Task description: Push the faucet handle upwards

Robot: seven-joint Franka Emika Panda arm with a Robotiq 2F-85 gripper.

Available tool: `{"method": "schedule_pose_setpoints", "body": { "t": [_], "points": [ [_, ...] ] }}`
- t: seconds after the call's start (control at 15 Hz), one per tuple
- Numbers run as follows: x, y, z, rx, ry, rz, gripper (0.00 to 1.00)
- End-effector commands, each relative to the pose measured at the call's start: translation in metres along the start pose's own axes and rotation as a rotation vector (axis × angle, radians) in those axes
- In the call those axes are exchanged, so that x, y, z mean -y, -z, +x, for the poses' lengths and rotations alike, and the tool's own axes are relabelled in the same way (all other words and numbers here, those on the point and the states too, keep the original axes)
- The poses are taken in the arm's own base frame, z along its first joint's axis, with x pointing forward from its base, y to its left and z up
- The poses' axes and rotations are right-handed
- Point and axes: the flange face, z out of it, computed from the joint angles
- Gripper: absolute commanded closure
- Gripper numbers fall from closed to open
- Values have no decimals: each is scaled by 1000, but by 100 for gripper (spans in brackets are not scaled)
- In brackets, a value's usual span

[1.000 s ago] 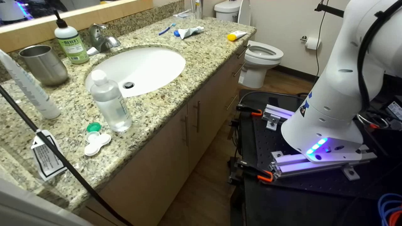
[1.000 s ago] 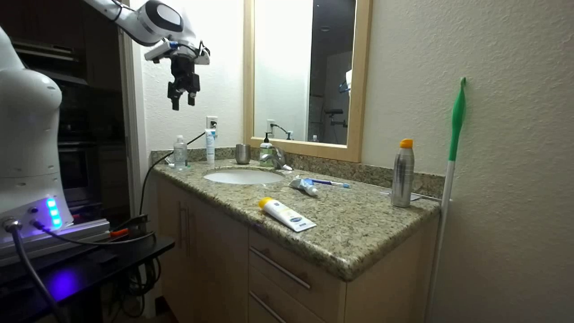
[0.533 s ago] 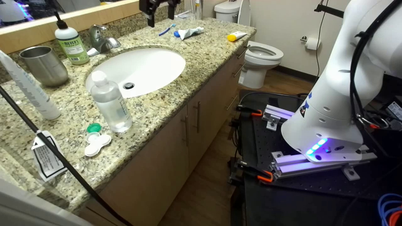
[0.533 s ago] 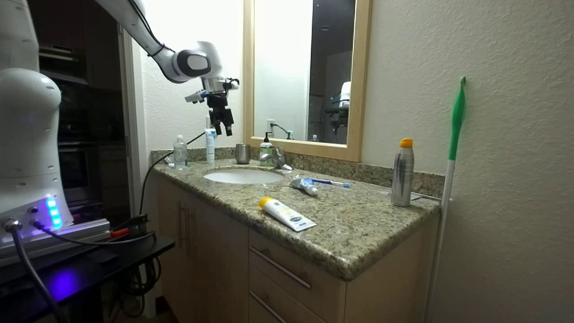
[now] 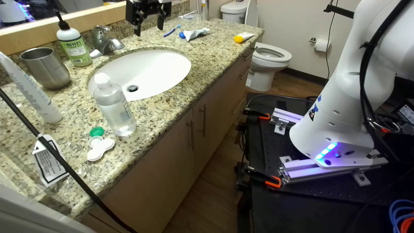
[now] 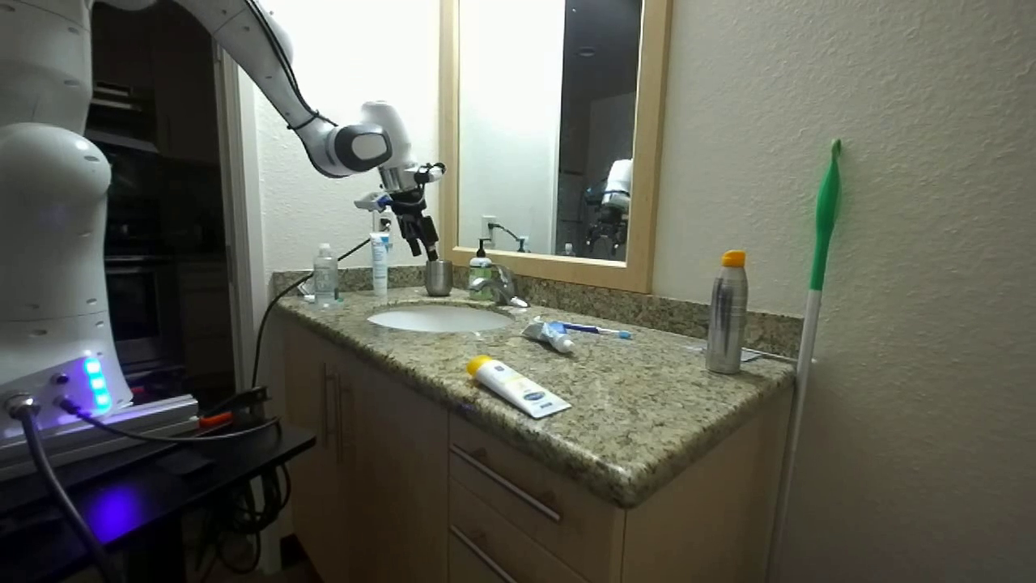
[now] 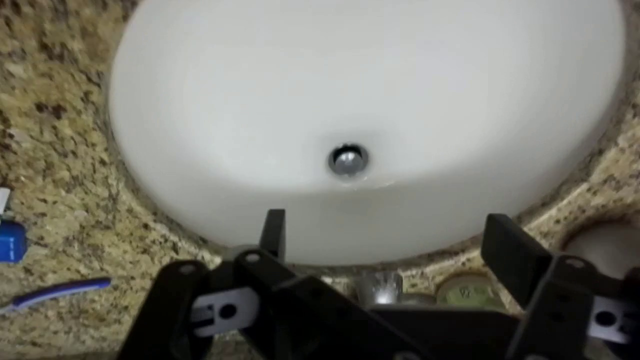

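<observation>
In an exterior view the camera looks down from close above the end of the countertop (image 5: 207, 64) that bears the clear bottle (image 5: 114, 111), facing lengthwise toward the toilet (image 5: 271, 53) past the opposite end, front edge (image 5: 190, 102) on its right. In an exterior view the camera stands farther off, outside the front corner (image 6: 623, 478) nearest the yellow-capped tube (image 6: 522, 387), only slightly above the top, facing diagonally to the back edge (image 6: 664, 335) and the bottle end. The wrist view, nearest, faces down on the basin (image 7: 350, 75), its bottom toward the back edge, with the gripper (image 7: 385, 222) entering there. The basin shows in all three; both exterior views share both long edges.
</observation>
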Motion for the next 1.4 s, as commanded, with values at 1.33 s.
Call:
{"method": "schedule_pose_setpoints", "body": {
  "t": [1.33],
  "points": [
    [28,-103,90,-568,-124,29,0]
  ]
}}
